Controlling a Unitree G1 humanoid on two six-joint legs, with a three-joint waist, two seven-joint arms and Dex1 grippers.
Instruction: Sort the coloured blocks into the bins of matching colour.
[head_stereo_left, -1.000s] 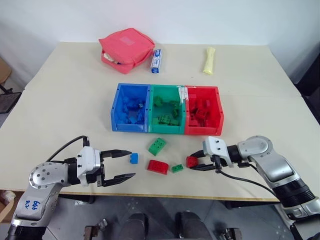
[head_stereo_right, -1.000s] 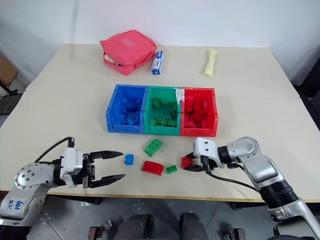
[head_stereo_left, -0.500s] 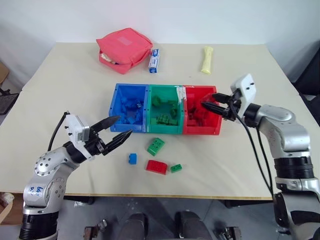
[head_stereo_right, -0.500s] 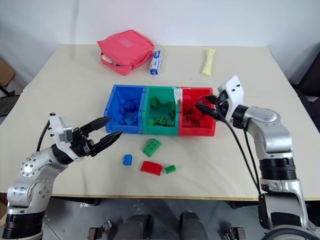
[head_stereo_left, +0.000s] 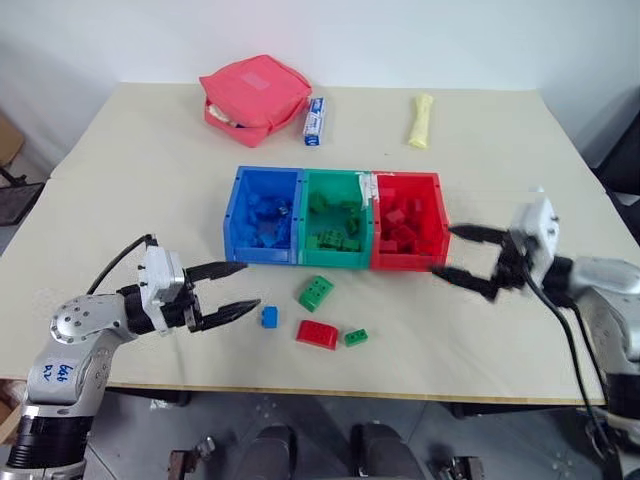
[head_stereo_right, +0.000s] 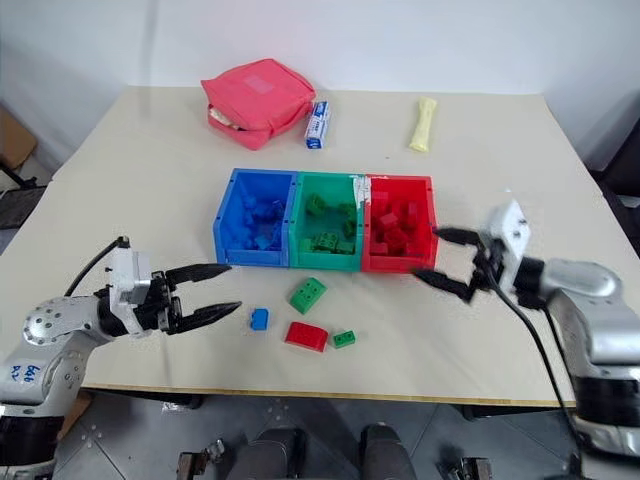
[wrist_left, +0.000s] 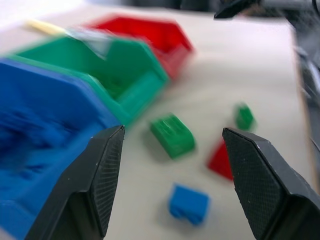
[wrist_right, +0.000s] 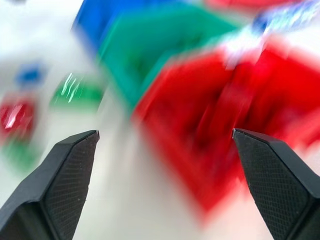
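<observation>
Four blocks remain loose on the desk (head_stereo_left: 120, 180) near its front edge, in front of the joined bins: a small blue block (head_stereo_left: 267, 317), a larger green block (head_stereo_left: 315, 292), a red block (head_stereo_left: 317, 334) and a small green block (head_stereo_left: 355, 337). The right gripper (head_stereo_left: 468, 256) hangs empty with its jaws spread wide, just beside the red bin's (head_stereo_left: 407, 263) right front corner, so a drop-off looks finished and a fresh pick is due. The left gripper (head_stereo_left: 237, 290) holds nothing, its fingers parted, its tips pointing at the small blue block, close but apart from it. That block seems the likely next pick: the gripper would need to straddle it, close, then lift it over the blue bin's (head_stereo_left: 262, 253) front wall. The blue bin holds a heap of blue blocks, the green bin (head_stereo_left: 333, 258) several green ones, and the red bin a pile of red ones, all matched by colour as far as can be told.
</observation>
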